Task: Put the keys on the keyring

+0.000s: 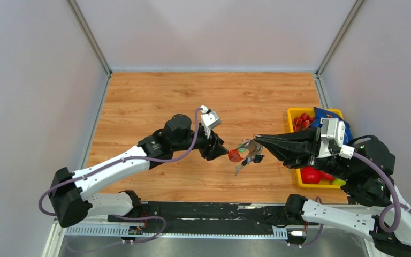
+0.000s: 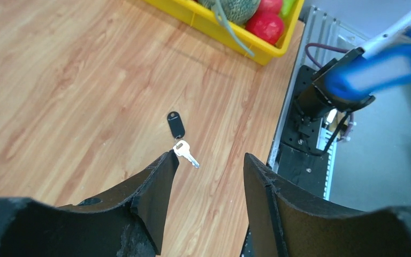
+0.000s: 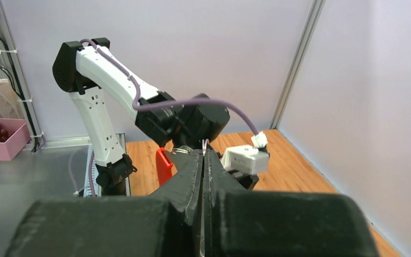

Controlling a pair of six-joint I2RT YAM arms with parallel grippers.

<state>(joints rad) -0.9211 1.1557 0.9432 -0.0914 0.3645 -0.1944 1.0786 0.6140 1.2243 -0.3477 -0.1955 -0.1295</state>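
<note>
**Item 1: right gripper (image 1: 257,141).** Closed on the keyring (image 1: 238,155) and holding it in the air above the table (image 1: 155,96), between the two arms. In the right wrist view the fingers (image 3: 191,179) press flat together. A thin metal loop (image 3: 205,144) shows just above their tips, and the red tag (image 3: 164,165) hangs to one side. I judge this pinch is meant to steady the ring and present it toward the other arm.

**Item 2: left gripper (image 1: 220,151).** Wide and holding nothing, with its tip well below the red tag and facing the key on the table.

**Item 3: key (image 2: 184,152).** Not on the ring. It lies flat on the table, a silver blade with a black oval piece at its head end, and the left wrist view frames it between the open fingers. In the top view, a small dark-and-silver shape near the bunch is probably this key, but I cannot be sure.

**Item 4: yellow bin (image 2: 192,19).** Holds red and green produce at the right side and plays no part in the task.

**Status.** Threading has not begun. I keep the left arm free, I judge, to fetch the key. The key is thin and flat on wood, so it may slide rather than lift.
</note>
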